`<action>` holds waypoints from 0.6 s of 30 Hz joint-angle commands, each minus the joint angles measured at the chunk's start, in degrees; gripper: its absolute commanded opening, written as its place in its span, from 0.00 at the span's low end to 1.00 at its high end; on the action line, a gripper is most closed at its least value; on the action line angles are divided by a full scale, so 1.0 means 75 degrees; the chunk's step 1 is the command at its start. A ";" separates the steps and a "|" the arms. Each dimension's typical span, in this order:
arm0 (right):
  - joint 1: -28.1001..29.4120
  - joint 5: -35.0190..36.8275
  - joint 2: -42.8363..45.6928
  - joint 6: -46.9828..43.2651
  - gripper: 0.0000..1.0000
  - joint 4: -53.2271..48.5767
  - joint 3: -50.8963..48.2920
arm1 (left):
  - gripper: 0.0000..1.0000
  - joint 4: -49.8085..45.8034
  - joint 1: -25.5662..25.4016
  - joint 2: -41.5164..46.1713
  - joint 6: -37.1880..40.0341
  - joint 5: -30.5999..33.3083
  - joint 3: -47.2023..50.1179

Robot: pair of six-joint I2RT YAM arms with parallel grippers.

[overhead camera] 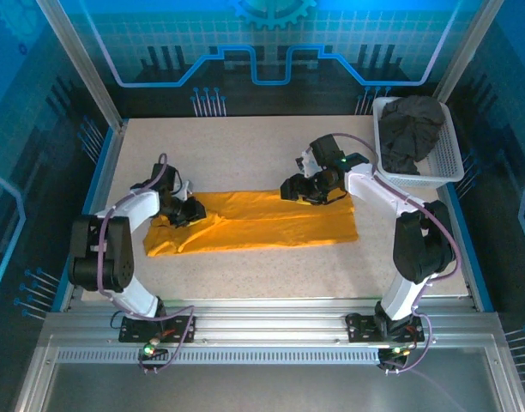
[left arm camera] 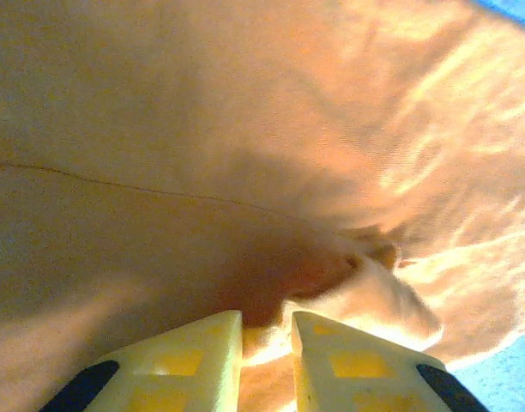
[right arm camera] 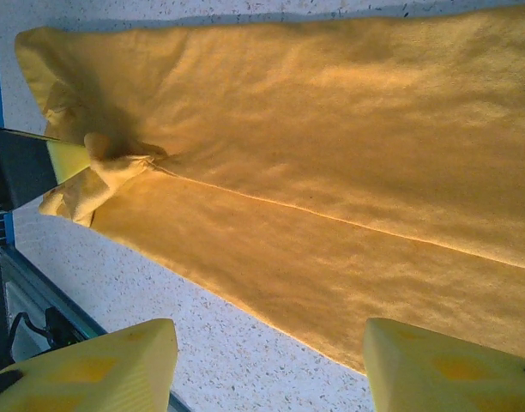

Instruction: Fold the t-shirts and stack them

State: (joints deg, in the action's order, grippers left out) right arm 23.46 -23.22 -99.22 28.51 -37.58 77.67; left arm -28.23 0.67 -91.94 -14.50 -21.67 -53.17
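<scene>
Two t-shirts are seen, one spread out and one in a basket. At the left, the left tool (overhead camera: 187, 210) (left arm camera: 267, 339) is lowered onto the left end of the orange-yellow t-shirt (overhead camera: 271, 221) (left arm camera: 245, 129) (right arm camera: 331, 146). Its fingers (left arm camera: 202, 360) are drawn almost together, and a bunched ridge of the yellow cloth is pinched in the narrow gap between them. The shirt is laid as a long folded band across the middle of the speckled tabletop (overhead camera: 245, 146), running from left to right. A crease is seen along its length, and its left end is narrower and crumpled where it is gripped. Right of the middle, the right tool (overhead camera: 298, 189) (right arm camera: 267, 360) is held over the far edge of the band, with its fingers spread wide and nothing between them. Whether the cloth is touched by it cannot be told. From the right wrist camera the pinched left end is seen at the far side of the shirt. At the far right corner of the tabletop a white mesh basket (overhead camera: 451, 163) is placed, well apart from the yellow shirt. The dark grey t-shirt (overhead camera: 410, 129) is heaped inside it, unfolded.
</scene>
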 commanded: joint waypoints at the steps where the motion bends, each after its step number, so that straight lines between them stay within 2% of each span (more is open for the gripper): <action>1: 0.0118 -0.0208 0.0011 0.0095 0.59 0.0126 -0.0056 | 0.15 -0.0205 -0.0109 0.0329 -0.0210 -0.0717 0.0126; 5: 0.0118 -0.0219 -0.0016 0.0115 0.59 0.0182 -0.0055 | 0.09 -0.0374 -0.0214 0.0425 -0.0311 -0.1081 0.0139; 11: 0.0118 -0.0220 -0.0020 0.0079 0.59 0.0159 -0.0084 | 0.10 -0.0882 -0.0347 0.0666 -0.0369 -0.1015 0.0185; 12: 0.0118 -0.0220 -0.0013 0.0077 0.59 0.0170 -0.0100 | 0.14 -0.0920 -0.0347 0.0803 -0.0371 -0.0782 0.0206; 14: 0.0117 -0.0242 0.0025 0.0066 0.59 0.0183 -0.0137 | 0.36 -0.1001 -0.0318 0.1021 -0.0371 -0.0077 0.0157; 15: 0.0118 -0.0254 0.0042 0.0055 0.59 0.0186 -0.0168 | 0.44 -0.0997 -0.0273 0.1035 -0.0367 0.0246 0.0085; 18: 0.0112 -0.0290 0.0057 0.0019 0.59 0.0195 -0.0249 | 0.55 -0.0776 -0.0125 0.0698 -0.0198 0.0419 -0.0177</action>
State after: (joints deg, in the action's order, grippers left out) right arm 23.64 -23.53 -99.22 28.71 -36.29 76.90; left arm -33.32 -1.17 -85.60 -16.88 -22.31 -52.77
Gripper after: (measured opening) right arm 0.592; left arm 0.537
